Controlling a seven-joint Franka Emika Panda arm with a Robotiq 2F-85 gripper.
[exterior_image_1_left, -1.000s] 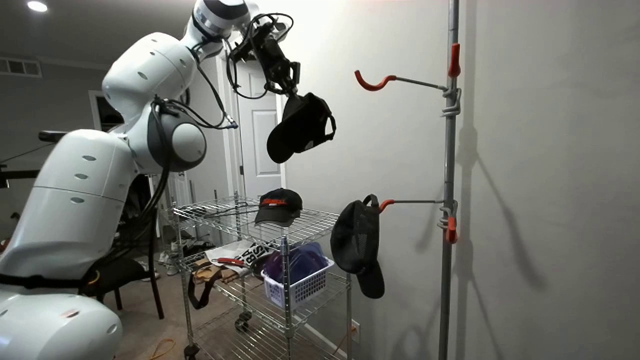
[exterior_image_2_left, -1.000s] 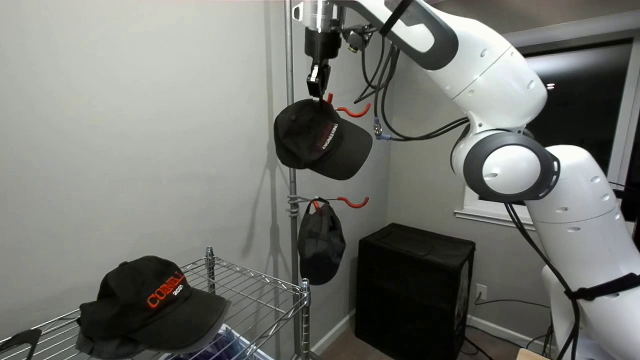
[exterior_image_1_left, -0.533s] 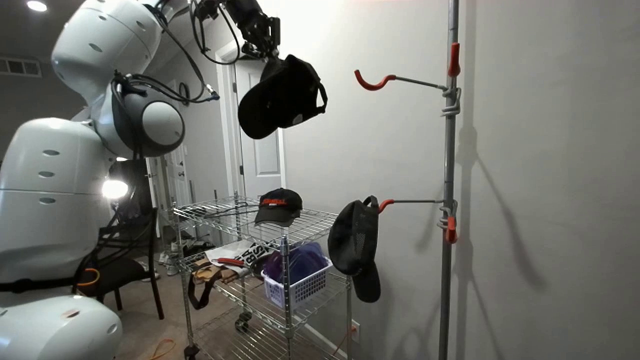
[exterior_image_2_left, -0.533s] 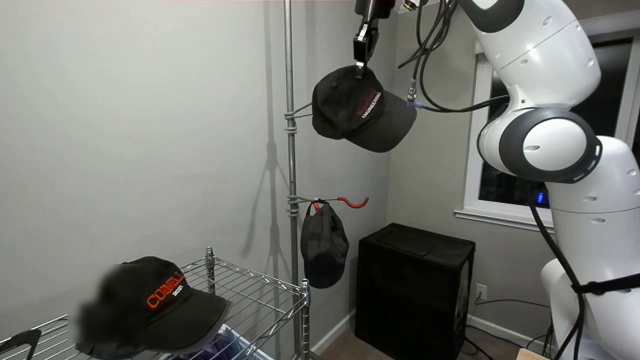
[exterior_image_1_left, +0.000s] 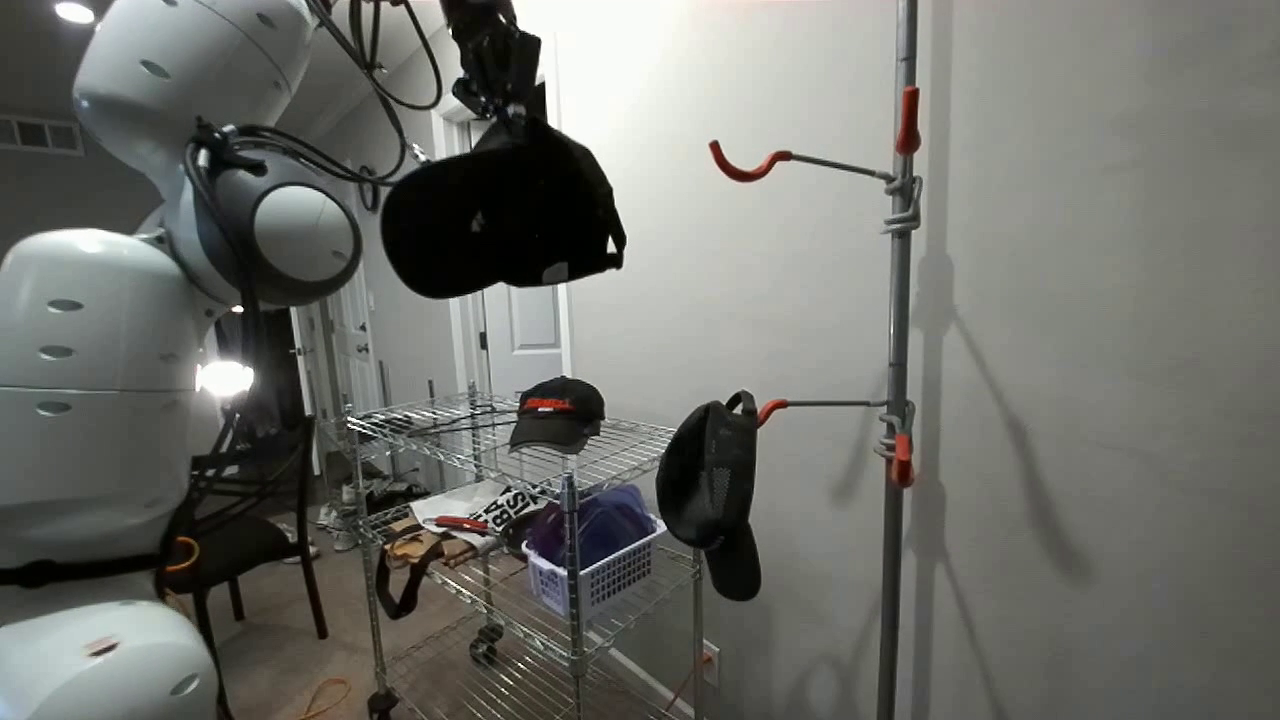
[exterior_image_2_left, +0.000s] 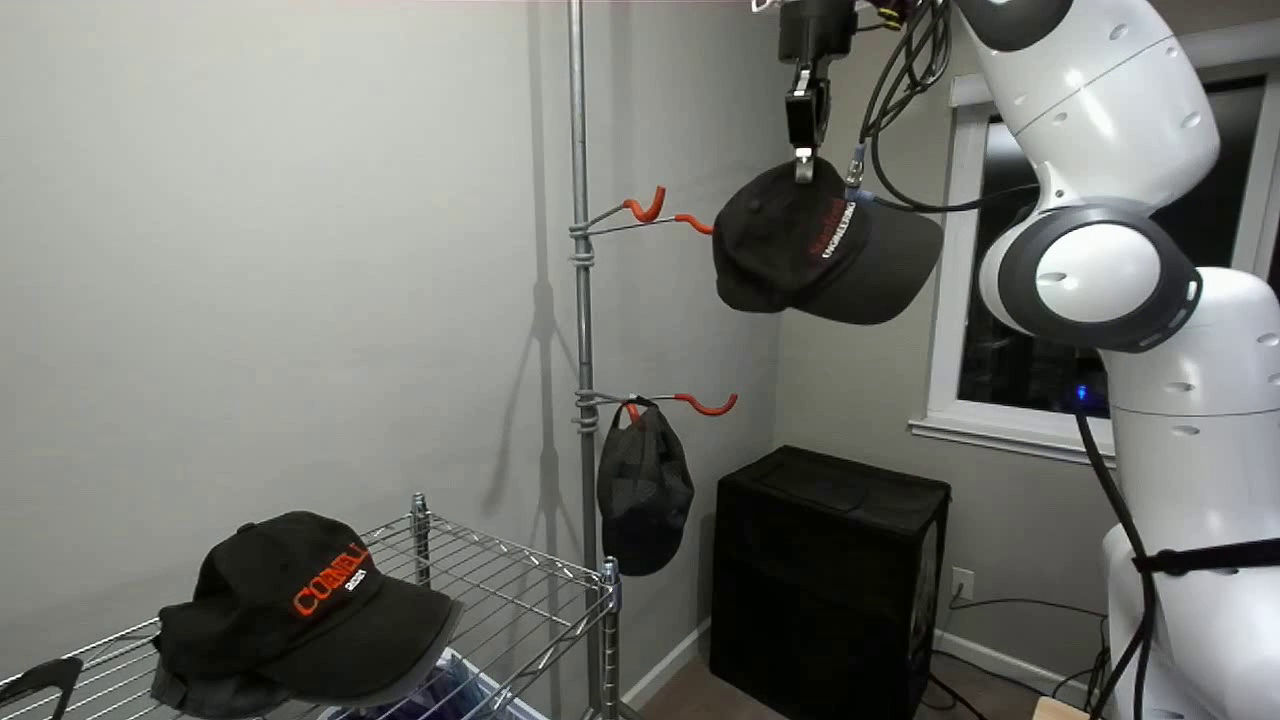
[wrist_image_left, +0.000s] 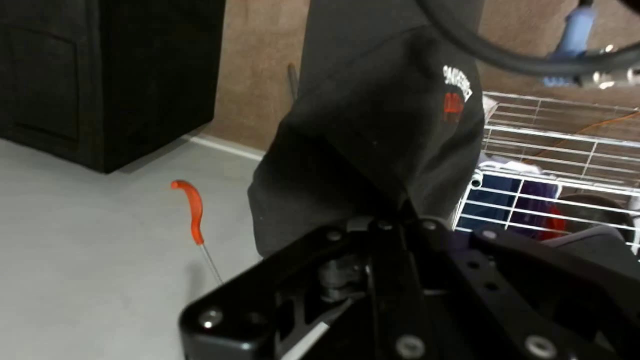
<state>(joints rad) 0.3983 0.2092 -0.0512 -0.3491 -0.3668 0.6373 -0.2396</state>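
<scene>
Wrist view: gripper (wrist_image_left: 400, 220) drawn together, pinching the crown of a black Engineering baseball cap (wrist_image_left: 365, 125).
Engineering cap: in the air, brim tilted down, apart from the upper red-tipped hook (exterior_image_1_left: 742, 177) in an exterior view.
Lower hook (exterior_image_1_left: 772, 409): a mesh-backed cap (exterior_image_1_left: 708, 480) hangs by its strap.

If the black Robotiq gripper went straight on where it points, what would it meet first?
Past its held black fabric baseball cap, the gripper would probably meet the brown floor; the cap hides that line in the wrist view.
</scene>
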